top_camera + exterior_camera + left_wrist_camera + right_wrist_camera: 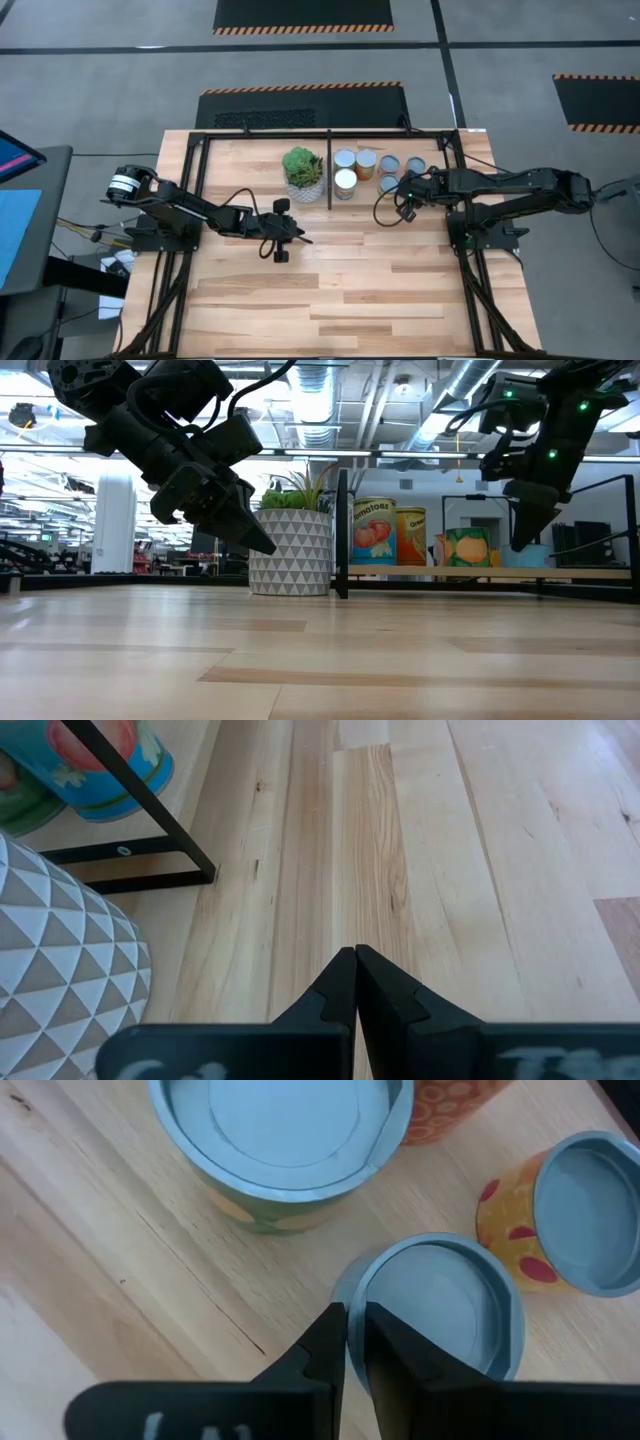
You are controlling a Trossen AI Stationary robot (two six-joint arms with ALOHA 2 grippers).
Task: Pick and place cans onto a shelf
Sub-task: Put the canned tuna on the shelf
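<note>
We see the shelf (330,140), black tube frame on light boards, at the far side of the table (340,290), split by a thin centre bar (329,170). Left of that bar stands a succulent in a white patterned pot (303,172). Right of it the cans (366,172) cluster close together: three near the bar, more further right under the right arm. From the low view we read a tomato label on one of them and an orange label on another.

The right gripper (407,200) hangs over the right-hand cans. In its wrist view the fingers (335,1355) stand almost together with only a thin slit between them, tips on either side of the rim of a silver-topped can (450,1305). A green-labelled can (280,1140) and an orange one with red dots (575,1215) stand beside it.

The left gripper (295,237) waits above the bare boards in front of the pot, its fingers (355,990) pressed together, empty.
</note>
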